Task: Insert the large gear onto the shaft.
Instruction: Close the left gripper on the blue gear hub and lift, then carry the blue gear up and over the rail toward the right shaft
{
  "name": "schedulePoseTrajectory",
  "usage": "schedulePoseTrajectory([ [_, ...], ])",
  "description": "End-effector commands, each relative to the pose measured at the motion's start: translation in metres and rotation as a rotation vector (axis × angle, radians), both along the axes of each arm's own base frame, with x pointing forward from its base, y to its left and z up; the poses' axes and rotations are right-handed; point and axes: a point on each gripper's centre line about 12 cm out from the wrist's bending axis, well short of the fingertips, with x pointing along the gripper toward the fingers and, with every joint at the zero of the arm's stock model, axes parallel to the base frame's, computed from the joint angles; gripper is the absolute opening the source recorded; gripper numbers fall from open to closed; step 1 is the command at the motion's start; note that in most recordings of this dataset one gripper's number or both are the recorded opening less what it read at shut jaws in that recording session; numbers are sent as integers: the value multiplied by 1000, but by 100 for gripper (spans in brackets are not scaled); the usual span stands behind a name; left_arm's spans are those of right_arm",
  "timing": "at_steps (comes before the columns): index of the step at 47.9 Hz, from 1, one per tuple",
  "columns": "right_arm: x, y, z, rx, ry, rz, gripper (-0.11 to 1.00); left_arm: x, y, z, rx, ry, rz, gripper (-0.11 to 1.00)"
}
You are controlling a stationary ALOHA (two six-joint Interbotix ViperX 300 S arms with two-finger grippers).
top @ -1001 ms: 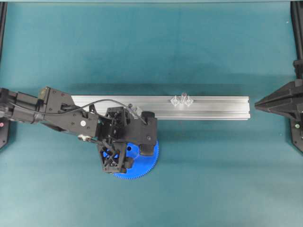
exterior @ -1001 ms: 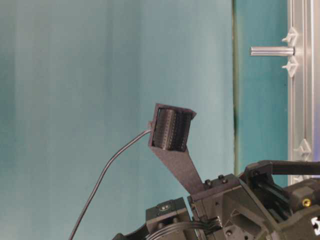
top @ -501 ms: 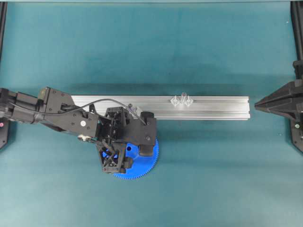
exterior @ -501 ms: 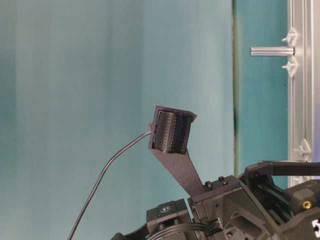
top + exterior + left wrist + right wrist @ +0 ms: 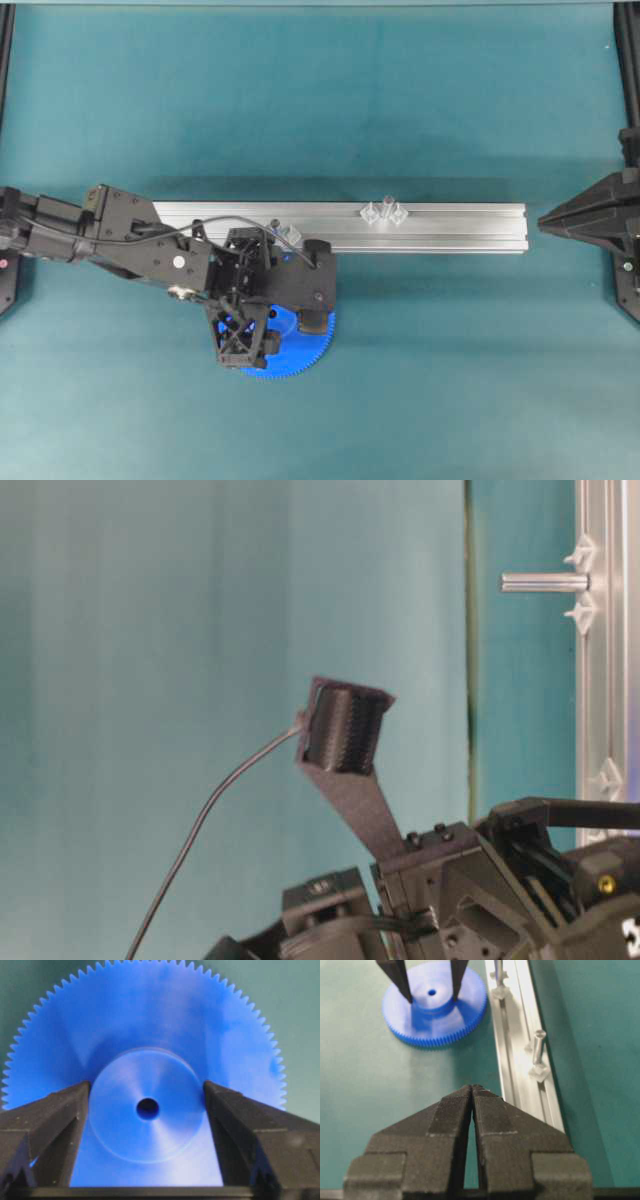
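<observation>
The large gear [image 5: 300, 345], a blue toothed disc, lies flat on the green mat just in front of the rail, mostly hidden under my left gripper [image 5: 262, 322]. In the left wrist view the large gear [image 5: 150, 1020] fills the frame, and the left gripper [image 5: 146, 1087] is open with one finger close against each side of the raised hub [image 5: 120, 1125]. Whether they touch it I cannot tell. The shaft [image 5: 386, 205] stands upright on the rail to the right, also visible as the shaft [image 5: 545, 581] and the shaft [image 5: 538, 1046]. My right gripper [image 5: 472, 1088] is shut and holds nothing.
The aluminium rail [image 5: 460, 228] runs left to right behind the gear. Another pin [image 5: 497, 971] on clear tabs stands on it near the left gripper. The right gripper [image 5: 548, 221] hovers off the rail's right end. Black frame posts stand at both side edges.
The left gripper's fingers have drawn inward toward the gear's hub and the wrist has tilted slightly. The gear, the shaft and the right arm have not moved.
</observation>
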Motion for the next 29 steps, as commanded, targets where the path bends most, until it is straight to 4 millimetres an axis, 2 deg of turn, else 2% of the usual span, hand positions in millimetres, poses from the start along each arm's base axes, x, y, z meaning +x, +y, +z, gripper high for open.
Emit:
schedulePoseTrajectory([
  [1, 2, 0, 3, 5, -11, -5, 12, 10, 0, 21, -1, -63, -8, 77],
  [16, 1, 0, 2, 5, -11, -5, 12, 21, 0, 43, 21, -114, -61, 77],
  [29, 0, 0, 1, 6, -14, -6, 12, 37, 5, 78, 30, -210, -69, 77],
])
